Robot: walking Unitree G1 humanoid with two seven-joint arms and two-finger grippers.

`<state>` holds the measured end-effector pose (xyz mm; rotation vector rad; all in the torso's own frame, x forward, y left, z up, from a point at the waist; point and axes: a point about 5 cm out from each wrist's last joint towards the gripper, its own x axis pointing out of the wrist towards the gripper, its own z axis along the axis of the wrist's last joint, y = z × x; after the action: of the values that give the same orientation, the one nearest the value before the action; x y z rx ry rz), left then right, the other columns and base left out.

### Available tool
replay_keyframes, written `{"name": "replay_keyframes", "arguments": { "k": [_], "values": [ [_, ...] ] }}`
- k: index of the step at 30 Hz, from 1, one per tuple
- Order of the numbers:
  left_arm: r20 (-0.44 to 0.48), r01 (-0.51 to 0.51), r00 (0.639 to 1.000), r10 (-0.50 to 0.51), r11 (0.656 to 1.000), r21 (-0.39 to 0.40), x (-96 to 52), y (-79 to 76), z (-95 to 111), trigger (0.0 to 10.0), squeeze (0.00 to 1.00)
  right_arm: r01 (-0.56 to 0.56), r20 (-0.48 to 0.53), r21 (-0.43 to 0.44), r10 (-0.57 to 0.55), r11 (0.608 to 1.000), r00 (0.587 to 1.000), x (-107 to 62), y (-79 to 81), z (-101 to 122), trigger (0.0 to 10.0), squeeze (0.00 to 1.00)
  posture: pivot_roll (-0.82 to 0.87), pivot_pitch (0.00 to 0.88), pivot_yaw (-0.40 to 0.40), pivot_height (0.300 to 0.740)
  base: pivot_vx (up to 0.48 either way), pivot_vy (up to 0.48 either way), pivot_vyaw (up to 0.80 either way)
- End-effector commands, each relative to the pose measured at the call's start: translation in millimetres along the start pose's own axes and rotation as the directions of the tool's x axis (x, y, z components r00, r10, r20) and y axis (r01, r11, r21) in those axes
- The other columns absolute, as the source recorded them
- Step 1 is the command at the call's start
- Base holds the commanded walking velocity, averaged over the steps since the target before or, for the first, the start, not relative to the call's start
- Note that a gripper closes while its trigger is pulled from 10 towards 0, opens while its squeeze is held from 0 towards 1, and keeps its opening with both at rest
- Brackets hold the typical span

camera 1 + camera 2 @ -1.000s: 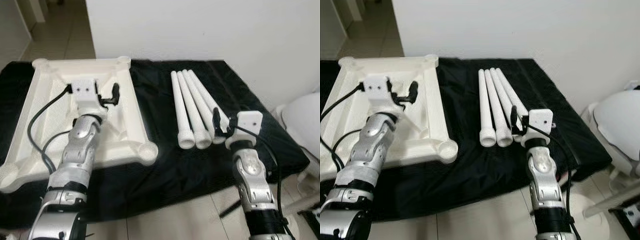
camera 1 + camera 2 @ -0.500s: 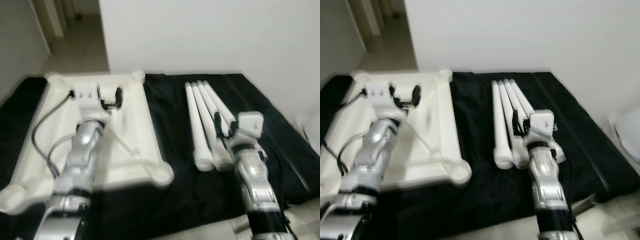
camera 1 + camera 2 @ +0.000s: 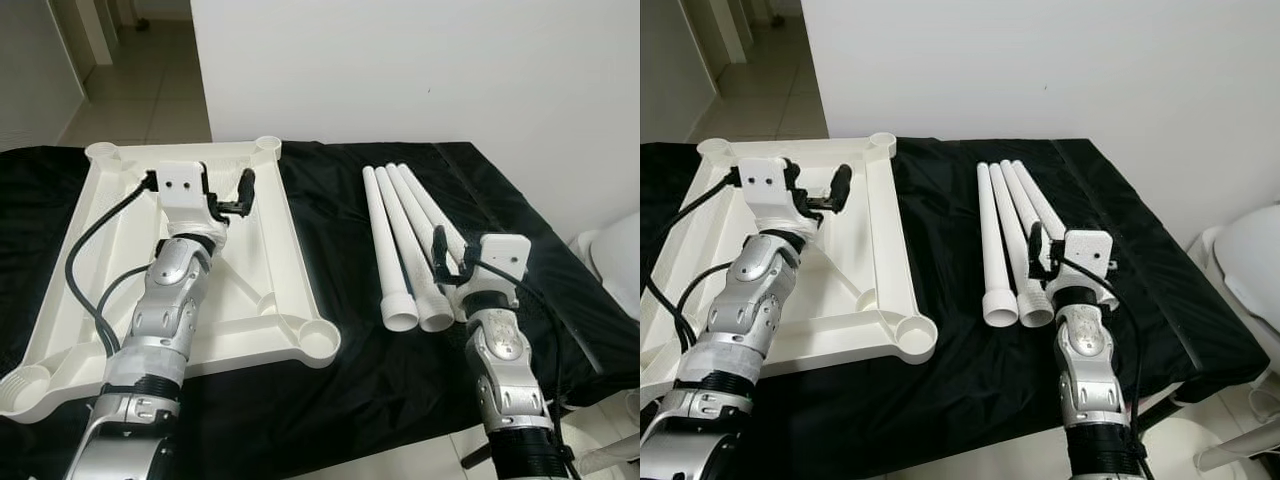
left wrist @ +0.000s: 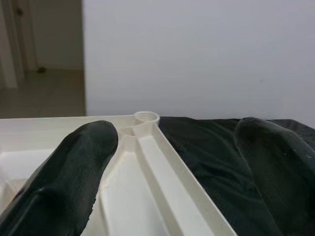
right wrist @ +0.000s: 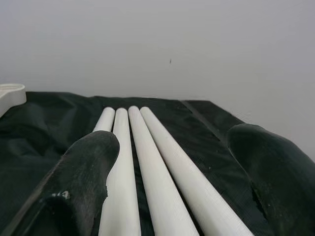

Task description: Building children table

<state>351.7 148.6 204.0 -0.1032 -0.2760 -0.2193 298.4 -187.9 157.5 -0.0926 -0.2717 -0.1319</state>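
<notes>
Right gripper (image 3: 1040, 245) hovering low over the near ends of the table legs (image 3: 1005, 225), fingers (image 5: 83, 177) spread wide with nothing between them, lined up along the four white tubes. Left gripper (image 3: 200, 190) also spread and empty, parked above the upturned tabletop (image 3: 285, 260), pointing toward the far corner socket (image 4: 146, 117).

Legs lying side by side and touching on the black cloth (image 3: 1120, 250), flared threaded ends toward the robot. Tabletop resting upside down just to their left with a strip of cloth between, round sockets at its corners, nearest one at (image 3: 318, 340).

Handling guess: hollow plastic tubes, so probably light and stiff, but smooth and round, likely to roll or slip if pinched off-center. Best bet looks like grabbing one across its width a bit up from the flared end. Outermost leg on the right seems easiest, since the neighbours crowd the inner ones. Tabletop probably rigid but broad and awkward, better left lying flat.

Room-wise: wall (image 3: 1060, 70) close behind the far end, cloth edge right at the robot's side, plenty of open cloth right of the legs.
</notes>
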Motion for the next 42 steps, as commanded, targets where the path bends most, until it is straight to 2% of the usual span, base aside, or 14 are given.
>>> {"name": "replay_keyframes", "arguments": {
  "k": [1, 9, 10, 12, 16, 25, 31, 32, 33, 34, 35, 40, 41, 42],
  "values": [
    [-0.028, 0.052, 0.998, -0.052, 0.999, -0.009, -2.9, -3.9, -5, 10.0, 0.00, 0.020, -0.017, -0.001, -0.020, 1.000, 1.000, -3.7, -1.6, -3, 10.0, 0.00, -0.04, 0.018, 0.003, 0.740, 0.000, 0.000, 0.00],
    [-0.017, 0.094, 0.995, -0.094, 0.996, -0.006, -4.7, -9.5, -3, 10.0, 0.00, 0.056, -0.040, 0.018, -0.055, 0.998, 0.998, -8.7, -1.0, -6, 10.0, 0.00, -0.04, 0.030, 0.011, 0.740, 0.000, 0.000, 0.00],
    [-0.012, 0.144, 0.990, -0.144, 0.990, -0.014, -6.9, -15.5, -2, 10.0, 0.00, 0.076, -0.055, 0.035, -0.074, 0.997, 0.996, -10.5, -1.7, -9, 10.0, 0.00, -0.04, 0.032, 0.012, 0.740, 0.000, 0.000, 0.00],
    [-0.012, 0.144, 0.990, -0.144, 0.990, -0.014, -6.9, -15.5, -2, 10.0, 0.00, 0.076, -0.055, 0.035, -0.074, 0.997, 0.996, -10.5, -1.7, -9, 10.0, 0.00, -0.04, 0.032, 0.012, 0.740, 0.000, 0.000, 0.00],
    [0.002, 0.237, 0.972, -0.237, 0.971, -0.014, -14.7, -28.6, 0, 10.0, 0.00, 0.078, -0.065, 0.048, -0.075, 0.996, 0.995, -15.7, 0.7, -11, 10.0, 0.00, -0.05, 0.036, 0.014, 0.740, 0.000, 0.000, 0.00],
    [-0.020, 0.233, 0.972, -0.234, 0.972, -0.030, -18.6, -31.2, -3, 10.0, 0.00, 0.074, -0.052, 0.042, -0.072, 0.996, 0.996, -15.8, -1.2, -9, 10.0, 0.00, -0.05, 0.038, 0.010, 0.740, 0.000, 0.000, 0.00],
    [-0.028, 0.333, 0.942, -0.334, 0.942, -0.032, -28.0, -47.2, -4, 10.0, 0.00, 0.068, -0.109, 0.112, -0.056, 0.991, 0.992, -20.8, 0.5, -18, 10.0, 0.00, -0.05, 0.036, 0.006, 0.740, 0.000, 0.000, 0.00],
    [-0.034, 0.381, 0.924, -0.382, 0.924, -0.033, -32.6, -55.2, -5, 10.0, 0.00, 0.055, -0.128, 0.141, -0.037, 0.989, 0.991, -23.3, 1.8, -21, 10.0, 0.08, -0.05, 0.036, 0.006, 0.740, 0.000, 0.000, 0.00],
    [-0.039, 0.413, 0.910, -0.414, 0.910, -0.036, -36.2, -61.1, -5, 10.0, 0.00, 0.047, -0.138, 0.154, -0.026, 0.987, 0.990, -25.3, 2.4, -23, 10.0, 0.56, -0.05, 0.036, 0.006, 0.740, 0.000, 0.000, 0.00],
    [-0.039, 0.413, 0.910, -0.414, 0.910, -0.036, -36.2, -61.1, -5, 10.0, 0.00, 0.047, -0.138, 0.154, -0.026, 0.987, 0.990, -25.3, 2.4, -23, 10.0, 0.56, -0.05, 0.036, 0.006, 0.740, 0.000, 0.000, 0.00],
    [-0.050, 0.444, 0.894, -0.445, 0.895, -0.042, -39.8, -69.2, -5, 10.0, 0.00, 0.042, -0.160, 0.173, -0.014, 0.984, 0.987, -29.1, 1.8, -26, 10.0, 1.00, -0.06, 0.035, 0.003, 0.740, 0.000, 0.000, 0.00],
    [-0.057, 0.456, 0.887, -0.458, 0.889, -0.045, -41.1, -72.4, -5, 10.0, 0.00, 0.034, -0.183, 0.179, -0.001, 0.983, 0.983, -33.2, 0.9, -30, 10.0, 1.00, -0.06, 0.035, 0.002, 0.740, 0.000, 0.000, 0.00],
    [-0.061, 0.457, 0.886, -0.459, 0.888, -0.046, -41.5, -73.2, -4, 10.0, 0.00, -0.062, -0.234, 0.151, 0.096, 0.987, 0.968, -41.9, 6.4, -37, 10.0, 0.00, -0.06, 0.035, 0.003, 0.740, 0.000, 0.000, 0.00],
    [-0.061, 0.457, 0.886, -0.459, 0.888, -0.046, -41.5, -73.2, -4, 10.0, 0.00, -0.062, -0.234, 0.151, 0.096, 0.987, 0.968, -41.9, 6.4, -37, 10.0, 0.00, -0.06, 0.035, 0.003, 0.740, 0.000, 0.000, 0.00]
  ]
}}
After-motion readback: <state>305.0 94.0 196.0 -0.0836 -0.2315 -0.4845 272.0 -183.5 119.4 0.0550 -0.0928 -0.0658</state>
